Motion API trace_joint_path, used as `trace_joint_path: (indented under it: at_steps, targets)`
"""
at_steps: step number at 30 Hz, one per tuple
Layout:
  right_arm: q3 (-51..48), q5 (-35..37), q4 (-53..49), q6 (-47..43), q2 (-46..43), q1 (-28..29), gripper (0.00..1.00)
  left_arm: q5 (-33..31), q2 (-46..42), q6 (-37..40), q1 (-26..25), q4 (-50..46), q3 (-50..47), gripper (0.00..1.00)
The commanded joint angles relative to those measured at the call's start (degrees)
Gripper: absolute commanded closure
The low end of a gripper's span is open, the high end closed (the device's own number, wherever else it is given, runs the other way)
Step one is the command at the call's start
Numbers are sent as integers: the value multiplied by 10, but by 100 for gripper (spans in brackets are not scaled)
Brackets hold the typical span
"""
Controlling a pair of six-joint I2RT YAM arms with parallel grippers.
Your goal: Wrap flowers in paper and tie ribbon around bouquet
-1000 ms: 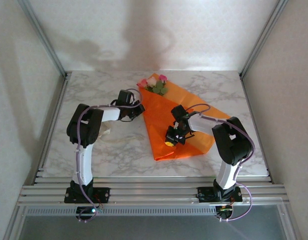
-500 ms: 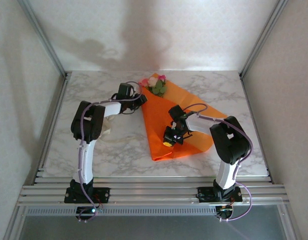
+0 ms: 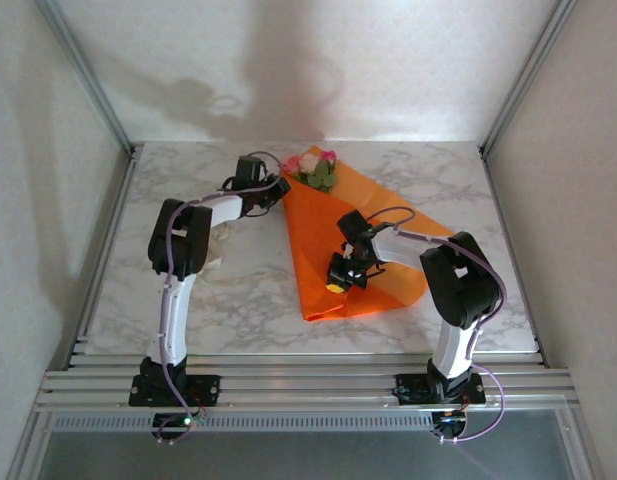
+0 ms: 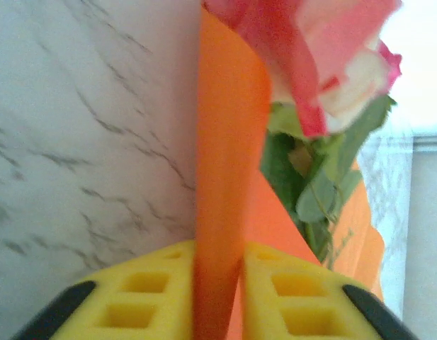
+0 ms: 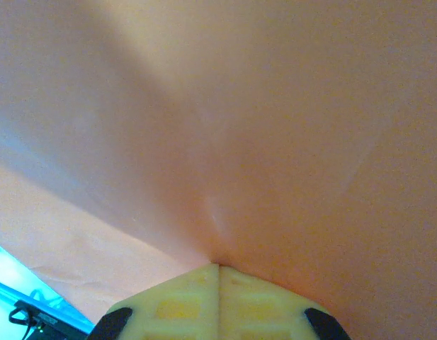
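Marble table (image 3: pixel 188 300); paper (image 3: pixel 313 225) long axis runs top-centre to bottom-centre. Left claw (image 4: pixel 218 258) clamps top edge beside flowers (image 3: pixel 313 168); right claw (image 3: pixel 338 275) pinched shut on sheet mid-frame.

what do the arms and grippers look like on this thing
The left arm and right arm both have white links, bulky black joints and thin purple cables looping along them. The left gripper and right gripper have yellow fingers moulded with rectangular recesses, with black corners behind.
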Motion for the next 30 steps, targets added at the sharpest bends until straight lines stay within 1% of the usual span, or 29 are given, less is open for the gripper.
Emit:
trace_joint_path:
  at_steps: [1,4,5,6,7,8,10,14,15,16,17,23,24,26,27,28,29,30]
  targets:
    - [-24,44,-29,-8,36,8,100,1,36,-13,10,1,28,100]
    - [-27,45,-28,-7,33,8,100,5,44,-15,15,5,43,100]
    - [-27,45,-28,-7,32,9,100,6,44,-16,16,7,46,97]
    - [-29,46,-27,-6,31,9,100,5,44,-18,17,7,50,85]
    - [-30,46,-26,-6,30,9,100,5,46,-19,17,7,55,74]
    - [-32,46,-26,-5,30,9,100,6,49,-20,17,5,62,72]
    - [-32,47,-25,-5,30,9,100,11,60,-22,18,-1,78,72]
    - [-32,46,-25,-6,32,9,100,20,72,-36,22,14,91,73]
    - [-32,47,-25,-6,33,9,100,24,74,-39,23,18,94,77]
    - [-32,47,-25,-7,33,9,100,30,77,-40,23,21,98,93]
    - [-33,48,-25,-7,33,9,100,34,80,-41,24,22,102,100]
    - [-41,52,-22,-6,27,9,100,38,70,-27,25,3,118,100]
    - [-42,52,-22,-6,26,9,100,32,59,-21,26,-5,114,83]
    - [-43,50,-20,-5,25,9,100,8,25,-9,25,-21,94,39]
    - [-42,50,-20,-5,25,8,100,-8,0,-2,25,-31,75,21]
    - [-42,50,-19,-5,26,9,100,-19,-27,0,24,-32,50,10]
    - [-42,49,-17,-5,26,8,100,-29,-62,0,21,-24,9,7]
    - [-43,47,-15,-6,27,9,100,-38,-102,-1,17,-21,-35,7]
